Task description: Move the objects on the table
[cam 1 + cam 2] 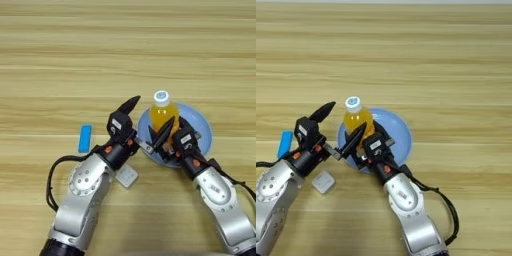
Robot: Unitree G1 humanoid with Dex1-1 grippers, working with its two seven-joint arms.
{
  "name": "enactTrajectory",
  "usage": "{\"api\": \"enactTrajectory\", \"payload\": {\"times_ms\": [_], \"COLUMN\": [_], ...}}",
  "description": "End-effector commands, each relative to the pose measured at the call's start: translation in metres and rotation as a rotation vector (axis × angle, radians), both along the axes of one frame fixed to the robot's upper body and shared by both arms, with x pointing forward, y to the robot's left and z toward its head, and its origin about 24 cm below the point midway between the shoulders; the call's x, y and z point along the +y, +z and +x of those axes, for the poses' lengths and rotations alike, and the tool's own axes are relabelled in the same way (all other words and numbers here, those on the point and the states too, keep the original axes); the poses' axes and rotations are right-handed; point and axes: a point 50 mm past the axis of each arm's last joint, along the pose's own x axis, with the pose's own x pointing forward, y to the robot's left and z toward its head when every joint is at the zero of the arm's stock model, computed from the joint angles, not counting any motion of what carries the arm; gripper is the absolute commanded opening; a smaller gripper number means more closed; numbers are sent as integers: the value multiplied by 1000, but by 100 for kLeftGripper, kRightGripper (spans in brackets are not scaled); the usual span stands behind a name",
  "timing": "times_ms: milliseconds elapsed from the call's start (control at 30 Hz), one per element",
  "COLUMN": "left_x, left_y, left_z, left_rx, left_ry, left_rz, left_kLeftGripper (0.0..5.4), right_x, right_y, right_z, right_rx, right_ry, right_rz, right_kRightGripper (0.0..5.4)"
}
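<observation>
Juice bottle [163,113] being kept upright over blue plate [200,126], near desk's middle. Left gripper [140,126] spread beside bottle. Right gripper [169,131] being pressed against bottle; grasp cannot be told.

Table [60,55] — plate [202,127], block [127,175], bar [85,138]
</observation>
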Motion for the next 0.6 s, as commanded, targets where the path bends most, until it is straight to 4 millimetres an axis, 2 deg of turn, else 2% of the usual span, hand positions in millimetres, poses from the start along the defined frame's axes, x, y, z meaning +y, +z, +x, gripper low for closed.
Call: {"api": "enactTrajectory", "payload": {"times_ms": [33, 367, 600], "left_x": [5, 25, 48], "left_y": [7, 4, -7], "left_z": [0, 12, 29], "left_rx": [-10, -23, -27], "left_ry": [-26, 65, 243], "left_rz": [-34, 25, 138], "left_kLeftGripper": [540, 540, 540], "right_x": [-4, -23, -37], "right_y": [8, 12, 16], "right_z": [11, 20, 25], "right_rx": [-27, -38, -44], "right_ry": [-49, -155, -217], "right_rz": [17, 38, 70], "right_kRightGripper": [346, 346, 346]}}
